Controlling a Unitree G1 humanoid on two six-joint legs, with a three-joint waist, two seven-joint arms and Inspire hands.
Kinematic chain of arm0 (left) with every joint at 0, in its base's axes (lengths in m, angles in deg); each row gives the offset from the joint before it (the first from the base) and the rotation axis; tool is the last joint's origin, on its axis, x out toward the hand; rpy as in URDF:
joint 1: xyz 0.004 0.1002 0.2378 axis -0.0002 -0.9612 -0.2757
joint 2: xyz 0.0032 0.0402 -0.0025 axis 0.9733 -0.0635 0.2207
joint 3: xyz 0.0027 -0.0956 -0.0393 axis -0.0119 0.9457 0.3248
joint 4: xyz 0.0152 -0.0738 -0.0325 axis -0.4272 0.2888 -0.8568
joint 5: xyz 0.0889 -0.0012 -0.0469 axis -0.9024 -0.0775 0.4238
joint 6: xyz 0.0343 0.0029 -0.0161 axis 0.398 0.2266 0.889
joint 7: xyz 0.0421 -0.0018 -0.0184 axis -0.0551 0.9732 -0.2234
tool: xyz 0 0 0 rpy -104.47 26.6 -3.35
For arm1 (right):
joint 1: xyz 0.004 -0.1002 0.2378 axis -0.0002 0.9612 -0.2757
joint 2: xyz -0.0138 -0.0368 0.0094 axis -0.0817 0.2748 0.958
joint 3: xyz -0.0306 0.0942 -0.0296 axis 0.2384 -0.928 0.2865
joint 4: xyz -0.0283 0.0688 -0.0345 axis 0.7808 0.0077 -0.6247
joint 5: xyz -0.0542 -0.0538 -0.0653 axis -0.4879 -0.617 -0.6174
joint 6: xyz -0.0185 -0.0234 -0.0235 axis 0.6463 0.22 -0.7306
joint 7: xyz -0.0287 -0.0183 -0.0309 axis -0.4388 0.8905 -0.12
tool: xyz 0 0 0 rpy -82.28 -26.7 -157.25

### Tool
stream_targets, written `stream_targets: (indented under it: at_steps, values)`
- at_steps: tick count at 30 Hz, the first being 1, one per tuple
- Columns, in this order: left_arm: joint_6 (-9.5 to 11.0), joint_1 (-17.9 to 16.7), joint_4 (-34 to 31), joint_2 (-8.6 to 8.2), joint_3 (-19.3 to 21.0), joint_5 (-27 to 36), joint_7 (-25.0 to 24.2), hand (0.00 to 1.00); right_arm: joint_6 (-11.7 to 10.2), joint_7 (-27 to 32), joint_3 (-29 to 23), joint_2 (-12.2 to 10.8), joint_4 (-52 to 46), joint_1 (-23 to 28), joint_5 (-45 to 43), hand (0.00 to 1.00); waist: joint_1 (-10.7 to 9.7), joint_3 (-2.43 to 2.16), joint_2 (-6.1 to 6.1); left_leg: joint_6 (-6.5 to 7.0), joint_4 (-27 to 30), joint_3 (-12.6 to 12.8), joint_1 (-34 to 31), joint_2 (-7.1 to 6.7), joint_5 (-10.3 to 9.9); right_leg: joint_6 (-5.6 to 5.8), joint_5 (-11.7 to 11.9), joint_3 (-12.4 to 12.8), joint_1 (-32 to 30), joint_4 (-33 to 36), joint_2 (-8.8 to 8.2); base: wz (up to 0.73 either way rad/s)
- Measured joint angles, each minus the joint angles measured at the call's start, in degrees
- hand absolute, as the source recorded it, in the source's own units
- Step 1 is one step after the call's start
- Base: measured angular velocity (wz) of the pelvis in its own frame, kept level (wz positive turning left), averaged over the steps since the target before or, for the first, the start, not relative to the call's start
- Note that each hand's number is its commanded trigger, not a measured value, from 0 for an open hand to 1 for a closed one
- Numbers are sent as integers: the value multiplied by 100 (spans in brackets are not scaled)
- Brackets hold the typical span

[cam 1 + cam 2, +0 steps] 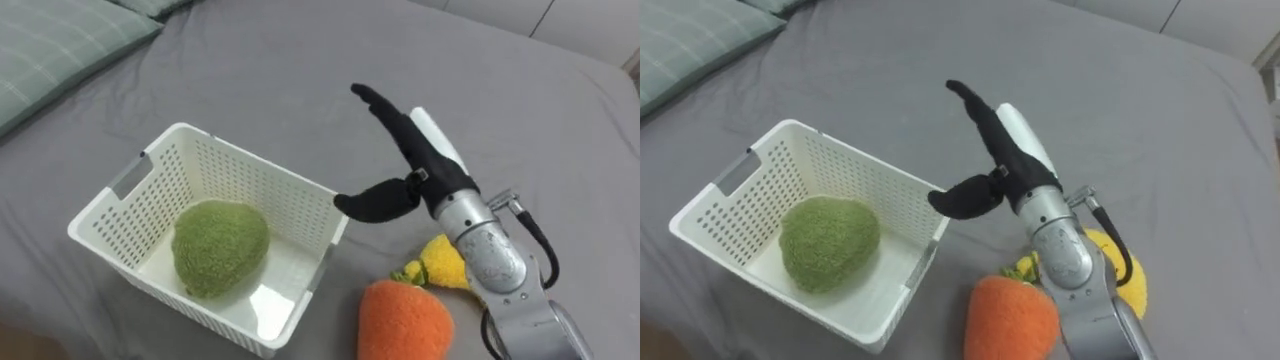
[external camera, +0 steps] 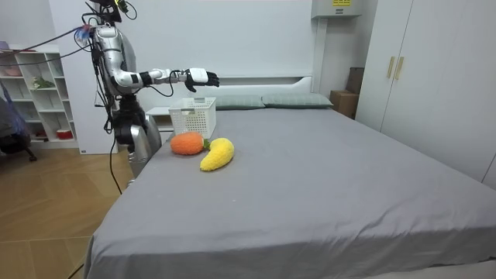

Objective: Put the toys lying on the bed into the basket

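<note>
Your right hand (image 1: pixel 415 155) is hovering spread and empty at the frame's centre, just above the right wall of the white basket (image 1: pixel 110 215). You are seeing three plush toys. One green toy (image 1: pixel 220 245) is lying inside the single basket. One orange toy (image 1: pixel 405 320) and one yellow toy (image 1: pixel 447 265) are lying on the grey bed (image 1: pixel 250 80) at lower right. They are looking soft and light, so wrapping the fingers around the thick middle is probably suiting them best.
</note>
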Motion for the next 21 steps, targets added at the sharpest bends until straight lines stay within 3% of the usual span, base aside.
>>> stream_targets:
  at_steps: [3,7,15,18,21]
  values:
    - [2,-6,-1,-75,94,7,1,0,-57,144,-202,49,90,171,10,0,-82,2,2,1,-41,159,55,18,-2,7,-2,194,-17,1,11,-25]
    - [3,-68,-4,-84,99,5,5,0,-59,321,-461,96,353,294,142,0,-306,-5,-5,4,-54,242,83,32,-4,14,1,272,-29,10,19,-13]
    - [10,-76,-10,-82,104,25,118,0,-72,641,-922,232,634,293,411,0,-429,-52,-59,-2,-163,471,192,82,-3,12,6,511,-66,26,60,-15]
    - [16,-99,-9,-82,107,70,122,0,-76,671,-1008,258,634,297,539,0,-566,-67,-86,-2,-192,510,206,84,-3,12,6,536,-76,21,58,-6]
    - [17,-136,-11,-85,121,69,115,0,-107,679,-1199,258,705,359,524,0,-606,-58,-72,-1,-248,596,267,95,-3,17,10,579,-70,13,60,-11]
